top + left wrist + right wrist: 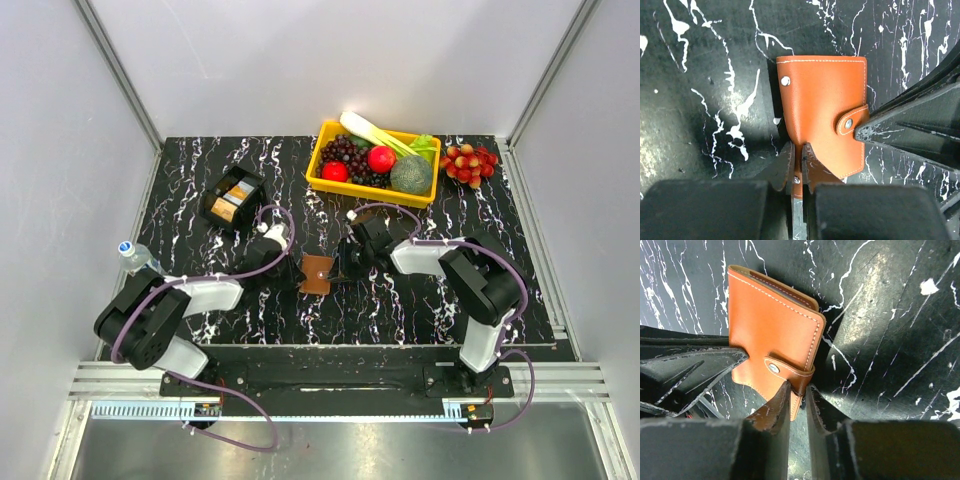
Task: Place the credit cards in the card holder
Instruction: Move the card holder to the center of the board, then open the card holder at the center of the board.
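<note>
The card holder point(317, 273) is a brown leather wallet, folded shut with its snap tab fastened, near the table's middle. My left gripper point(296, 272) is shut on its left edge; the left wrist view shows the fingers point(785, 165) pinching a corner of the holder point(822, 95). My right gripper point(343, 268) is shut on its right edge; the right wrist view shows the fingers point(777, 407) pinching the holder point(770, 322) at the tab's fold. Credit cards point(234, 196), orange and grey, stand in a small black box point(215, 192) at the back left.
A yellow tray point(325, 150) of fruit and vegetables stands at the back, with a bunch of red grapes point(470, 163) to its right. A small plastic bottle point(134, 255) stands at the table's left edge.
</note>
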You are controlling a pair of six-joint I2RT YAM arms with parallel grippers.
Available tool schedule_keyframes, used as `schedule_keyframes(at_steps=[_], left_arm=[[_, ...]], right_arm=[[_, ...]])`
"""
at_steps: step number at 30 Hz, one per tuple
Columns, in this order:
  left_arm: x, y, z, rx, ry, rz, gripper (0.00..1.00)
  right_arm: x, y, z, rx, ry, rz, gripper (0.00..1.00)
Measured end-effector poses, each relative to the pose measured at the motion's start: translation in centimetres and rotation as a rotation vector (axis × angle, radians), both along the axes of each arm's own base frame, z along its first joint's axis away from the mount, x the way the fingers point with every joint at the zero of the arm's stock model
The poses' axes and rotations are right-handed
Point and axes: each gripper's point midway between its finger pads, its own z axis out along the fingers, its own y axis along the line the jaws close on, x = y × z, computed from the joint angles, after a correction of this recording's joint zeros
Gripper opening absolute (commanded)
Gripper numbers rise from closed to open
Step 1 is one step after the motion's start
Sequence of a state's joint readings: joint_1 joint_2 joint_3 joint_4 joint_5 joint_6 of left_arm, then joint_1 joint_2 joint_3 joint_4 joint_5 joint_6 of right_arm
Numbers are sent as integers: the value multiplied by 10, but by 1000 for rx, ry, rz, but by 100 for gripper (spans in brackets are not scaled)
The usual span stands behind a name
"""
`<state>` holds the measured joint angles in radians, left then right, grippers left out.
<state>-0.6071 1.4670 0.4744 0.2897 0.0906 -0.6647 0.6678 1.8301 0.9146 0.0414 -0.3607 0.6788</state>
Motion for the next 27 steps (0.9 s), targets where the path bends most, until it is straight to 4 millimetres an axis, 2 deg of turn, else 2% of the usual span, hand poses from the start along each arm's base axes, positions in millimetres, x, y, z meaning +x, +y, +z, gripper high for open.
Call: schedule_keyframes(at_steps=[2, 3, 5, 7, 12, 17, 22, 27], left_arm=[[2, -1, 1, 18, 1, -12, 0], [4, -2, 2, 35, 4, -24, 0], [7, -5, 3, 79, 1, -70, 0], [11, -11, 6, 120, -16, -130, 0], [8, -15, 11, 211, -57, -295, 0], [5, -23, 6, 237, -28, -439, 0], [5, -36, 5, 218, -10, -544, 0], [2, -37, 5, 190, 3, -577, 0]], right_arm=[[-1, 0, 1, 0, -5, 3, 35], [-1, 0, 2, -2, -11, 7, 45], [-5, -1, 5, -12, -34, 22, 54], [-10, -5, 10, -42, -75, 42, 59], [-25, -33, 20, -144, -169, 89, 61], [-13, -49, 26, -239, -296, 132, 62], [-8, -51, 24, -269, -388, 226, 61], [-1, -36, 29, -211, -462, 276, 58]])
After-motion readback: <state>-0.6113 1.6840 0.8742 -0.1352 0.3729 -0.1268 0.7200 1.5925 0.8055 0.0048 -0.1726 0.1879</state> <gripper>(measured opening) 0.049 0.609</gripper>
